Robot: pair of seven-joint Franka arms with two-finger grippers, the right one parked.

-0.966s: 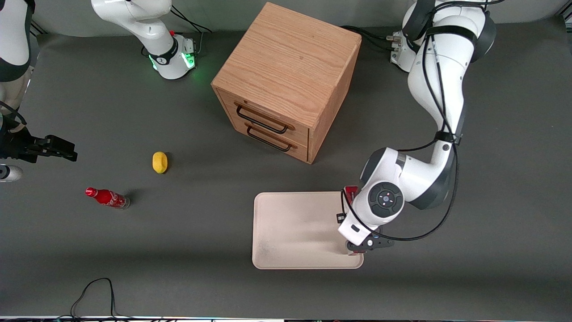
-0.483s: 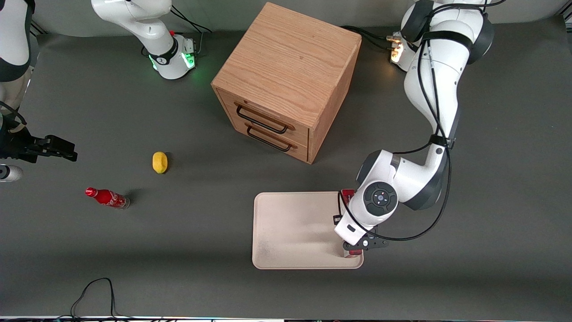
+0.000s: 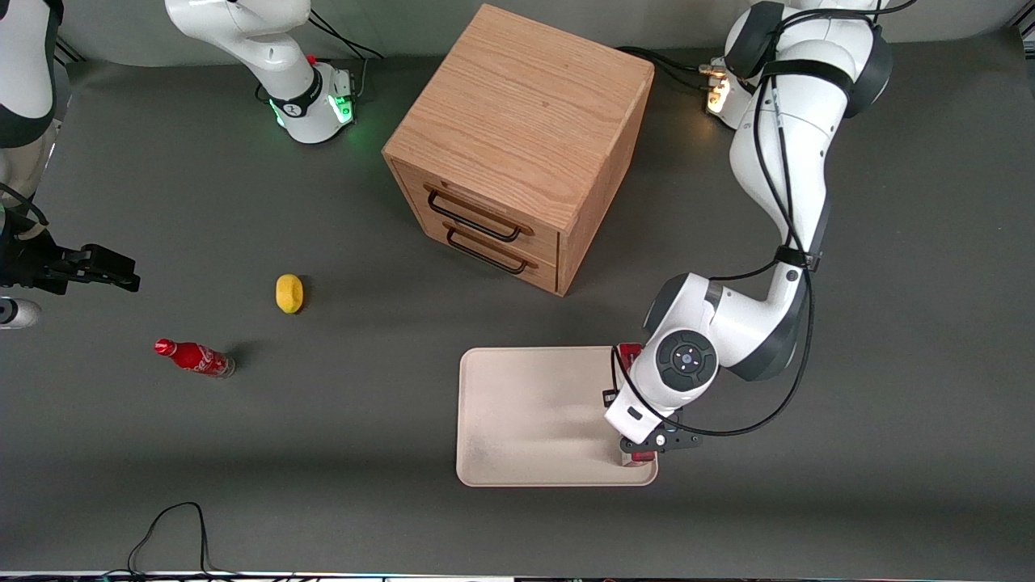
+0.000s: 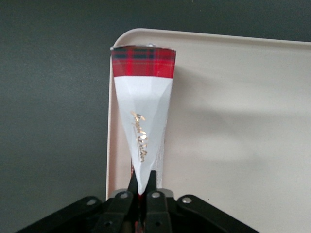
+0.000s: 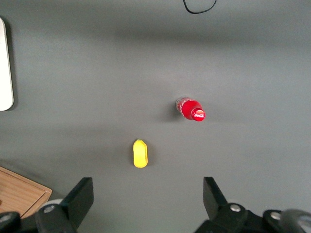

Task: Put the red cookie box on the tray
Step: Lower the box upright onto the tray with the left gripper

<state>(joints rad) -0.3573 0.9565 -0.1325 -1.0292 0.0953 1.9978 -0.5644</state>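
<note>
left arm's black two-finger gripper point(image 4: 142, 187): fingers clamped on long slim red-and-white cardboard cookie box point(image 4: 142, 116) | box: over pale cream-pink rectangular tray point(image 3: 525, 420), along its edge toward working arm's end

White glossy arm point(image 3: 780, 145) with dark grey joint bands, black cables looped along its links, round dark wrist cap, black two-fingered hand point(image 4: 142, 187) on black bracket, amber base light.

In the front view the working arm's white wrist covers most of the long red-and-white cardboard cookie box point(image 3: 630, 351) and the gripper point(image 3: 639, 454).
</note>
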